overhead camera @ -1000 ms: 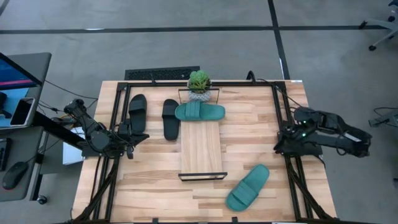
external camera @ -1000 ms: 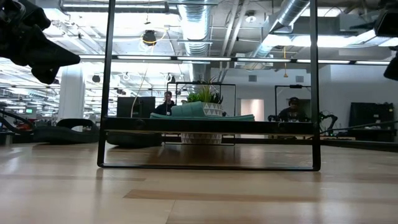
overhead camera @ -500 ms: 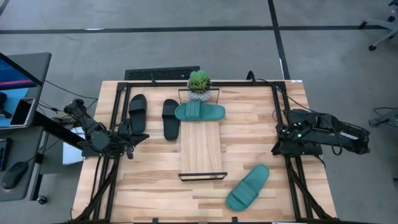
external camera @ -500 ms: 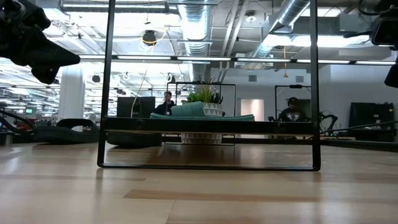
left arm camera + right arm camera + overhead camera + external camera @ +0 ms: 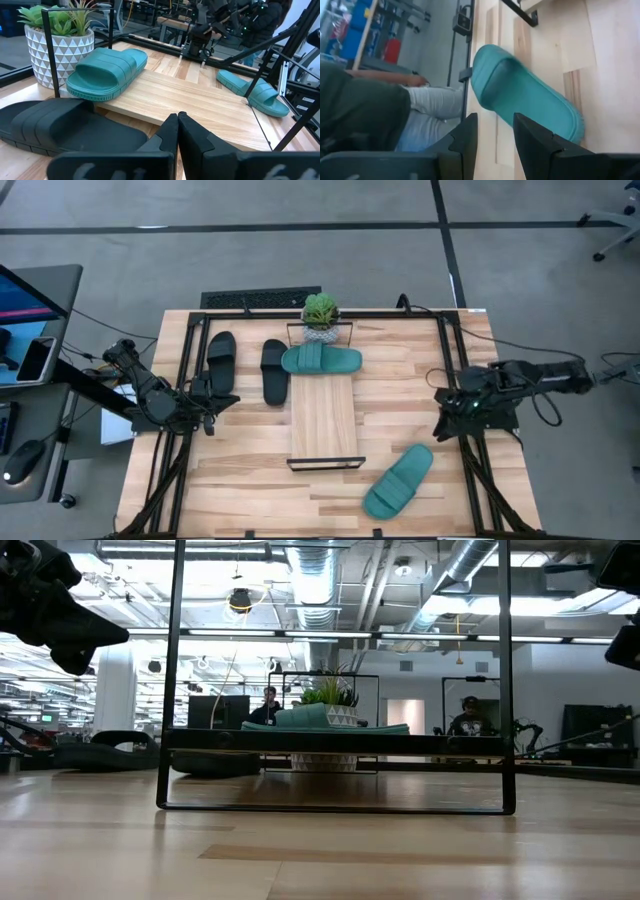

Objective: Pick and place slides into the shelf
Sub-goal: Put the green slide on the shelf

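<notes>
The shelf (image 5: 322, 420) is a long light-wood board in a black frame at the table's middle. One teal slide (image 5: 320, 360) lies across its far end, sole down. A second teal slide (image 5: 398, 480) lies on the table at the near right. Two black slides (image 5: 221, 360) (image 5: 274, 370) lie side by side left of the shelf. My right gripper (image 5: 445, 423) hangs open over the table's right part, above and short of the second teal slide (image 5: 530, 102). My left gripper (image 5: 177, 122) is shut and holds nothing, by the black slides' near ends (image 5: 65, 132).
A small potted plant (image 5: 320, 315) stands at the shelf's far end. A black metal frame (image 5: 190, 380) runs round the table's edges. Most of the shelf board (image 5: 200, 105) is bare. People sit in the room beyond the table (image 5: 470, 720).
My right arm has swung round, and its gripper has gone a little toward the table's middle and near edge, tipping downward toward the teal slide on the table. Its fingers have stayed open. The slides have not moved.
</notes>
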`<state>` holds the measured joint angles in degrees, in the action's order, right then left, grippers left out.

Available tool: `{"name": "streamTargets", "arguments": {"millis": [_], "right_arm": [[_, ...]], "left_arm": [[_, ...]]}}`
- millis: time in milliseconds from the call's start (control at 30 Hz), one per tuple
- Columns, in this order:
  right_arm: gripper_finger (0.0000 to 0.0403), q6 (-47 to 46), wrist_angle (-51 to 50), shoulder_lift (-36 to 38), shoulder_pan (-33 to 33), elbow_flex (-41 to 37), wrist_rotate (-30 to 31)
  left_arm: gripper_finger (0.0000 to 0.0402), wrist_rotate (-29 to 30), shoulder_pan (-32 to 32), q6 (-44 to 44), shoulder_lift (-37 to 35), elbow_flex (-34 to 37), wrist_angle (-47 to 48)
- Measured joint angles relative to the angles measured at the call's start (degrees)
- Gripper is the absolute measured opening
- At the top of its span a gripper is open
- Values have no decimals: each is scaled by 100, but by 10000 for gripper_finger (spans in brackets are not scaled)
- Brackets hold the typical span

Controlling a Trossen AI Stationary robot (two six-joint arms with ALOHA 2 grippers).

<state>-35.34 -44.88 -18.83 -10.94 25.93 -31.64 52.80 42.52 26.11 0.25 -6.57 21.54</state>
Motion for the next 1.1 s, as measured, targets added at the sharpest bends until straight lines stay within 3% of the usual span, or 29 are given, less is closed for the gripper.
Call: {"name": "streamTargets", "arguments": {"millis": [333,667,1100], "right_arm": [[116,-951,860,-685,-1318,0,1121],[116,-2329,1774,-1325,-2160,2,2424],[116,-1838,2891,-2568,-3615,2,4309]], "left_arm": [[0,-2,0,0,0,0,0],[0,-2,-1,0,0,0,-2],[0,-2,0,0,0,0,0]]}}
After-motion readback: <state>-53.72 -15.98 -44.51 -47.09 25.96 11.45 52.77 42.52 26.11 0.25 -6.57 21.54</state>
